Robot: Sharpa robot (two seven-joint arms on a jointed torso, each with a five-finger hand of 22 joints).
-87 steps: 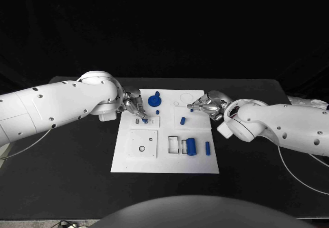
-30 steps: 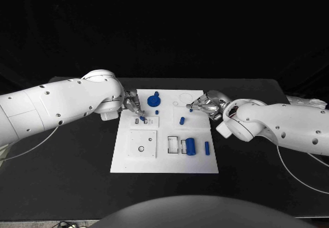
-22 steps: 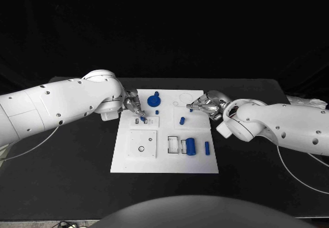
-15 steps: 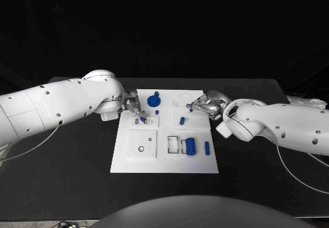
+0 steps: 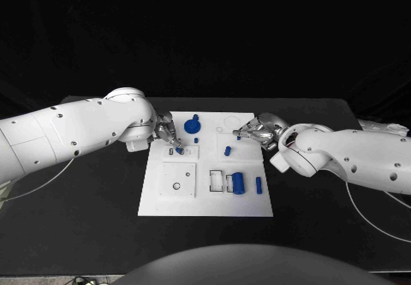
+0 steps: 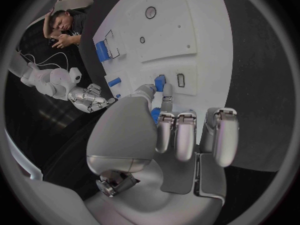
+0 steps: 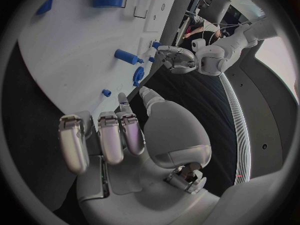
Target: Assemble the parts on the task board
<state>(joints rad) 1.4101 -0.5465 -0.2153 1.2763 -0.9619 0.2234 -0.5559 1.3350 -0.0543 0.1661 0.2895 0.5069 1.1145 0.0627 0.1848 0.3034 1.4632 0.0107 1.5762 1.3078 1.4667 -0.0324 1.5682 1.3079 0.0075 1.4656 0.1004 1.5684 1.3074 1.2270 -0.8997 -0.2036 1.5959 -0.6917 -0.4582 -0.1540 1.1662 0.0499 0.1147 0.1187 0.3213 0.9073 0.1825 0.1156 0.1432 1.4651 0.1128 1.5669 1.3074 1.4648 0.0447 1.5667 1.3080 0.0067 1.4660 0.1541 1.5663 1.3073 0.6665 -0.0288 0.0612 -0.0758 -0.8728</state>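
Left hand [image 5: 168, 138] pinches a small blue part [image 6: 160, 82] at the task board [image 5: 205, 202] slot [image 5: 172, 152], around ten o'clock from board centre; best to square it over the opening, then press straight down; right hand [image 5: 256, 132] hovers at two o'clock, fingers curled, apparently holding nothing.

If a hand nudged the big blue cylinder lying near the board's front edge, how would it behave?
The blue cylinder lies on its side on the task board, so it would probably roll sideways if pushed across its axis. It looks like rigid, smooth plastic: likely light, and possibly slippery.
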